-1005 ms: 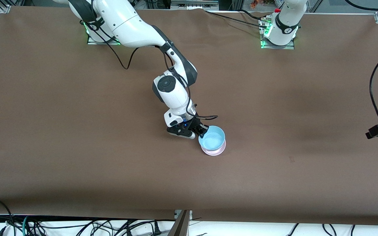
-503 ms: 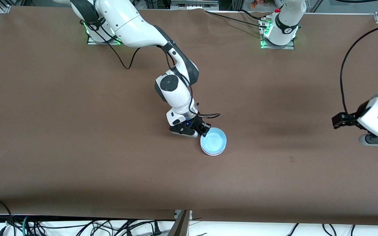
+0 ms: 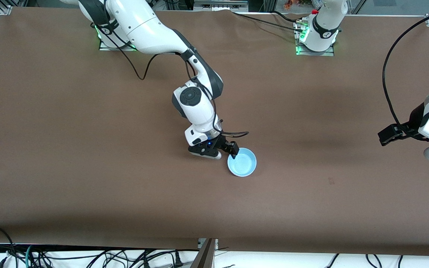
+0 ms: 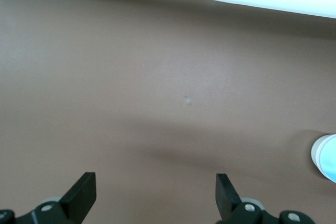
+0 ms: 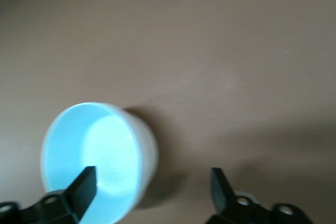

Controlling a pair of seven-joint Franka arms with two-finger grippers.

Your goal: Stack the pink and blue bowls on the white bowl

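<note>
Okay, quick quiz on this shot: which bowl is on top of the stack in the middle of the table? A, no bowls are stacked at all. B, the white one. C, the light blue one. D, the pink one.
C: the blue bowl sits on top, its pale blue inside facing up, with the right claw open at its rim and the left claw open over bare table.

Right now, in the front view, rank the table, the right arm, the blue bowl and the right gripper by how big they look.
1. table
2. right arm
3. blue bowl and right gripper at its rim: about alike. The gripper sits higher, nearer the camera, so I leave them unranked.
</note>
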